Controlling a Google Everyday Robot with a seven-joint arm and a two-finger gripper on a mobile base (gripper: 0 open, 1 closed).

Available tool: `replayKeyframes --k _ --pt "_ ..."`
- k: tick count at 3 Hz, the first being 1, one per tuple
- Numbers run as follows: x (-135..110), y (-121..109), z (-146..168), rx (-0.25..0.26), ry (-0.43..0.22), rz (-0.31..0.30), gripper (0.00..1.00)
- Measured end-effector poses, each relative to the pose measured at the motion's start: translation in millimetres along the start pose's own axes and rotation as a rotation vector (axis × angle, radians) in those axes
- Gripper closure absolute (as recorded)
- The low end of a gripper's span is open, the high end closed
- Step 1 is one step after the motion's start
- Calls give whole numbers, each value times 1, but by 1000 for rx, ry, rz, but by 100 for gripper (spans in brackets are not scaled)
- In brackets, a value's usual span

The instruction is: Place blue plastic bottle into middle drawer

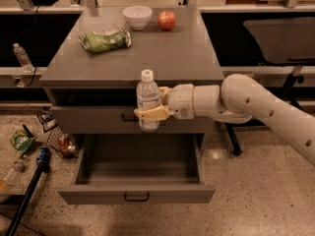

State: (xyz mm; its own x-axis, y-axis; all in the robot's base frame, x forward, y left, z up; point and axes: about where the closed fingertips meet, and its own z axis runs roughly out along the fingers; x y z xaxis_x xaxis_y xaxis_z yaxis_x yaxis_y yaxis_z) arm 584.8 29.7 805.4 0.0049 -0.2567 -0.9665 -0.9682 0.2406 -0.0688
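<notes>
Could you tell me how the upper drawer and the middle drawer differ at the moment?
The upper drawer is shut; the middle drawer is pulled out, its inside showing. The gripper, shut on the blue plastic bottle, covers part of the upper drawer's handle; the middle drawer's handle shows whole. Both are grey.
</notes>
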Motion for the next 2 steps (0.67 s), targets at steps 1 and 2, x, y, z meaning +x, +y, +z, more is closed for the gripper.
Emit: replayKeyframes --k 1,2 --pt "17 6 3 21 -1 53 100" --pt "60 17 8 64 -33 114 100"
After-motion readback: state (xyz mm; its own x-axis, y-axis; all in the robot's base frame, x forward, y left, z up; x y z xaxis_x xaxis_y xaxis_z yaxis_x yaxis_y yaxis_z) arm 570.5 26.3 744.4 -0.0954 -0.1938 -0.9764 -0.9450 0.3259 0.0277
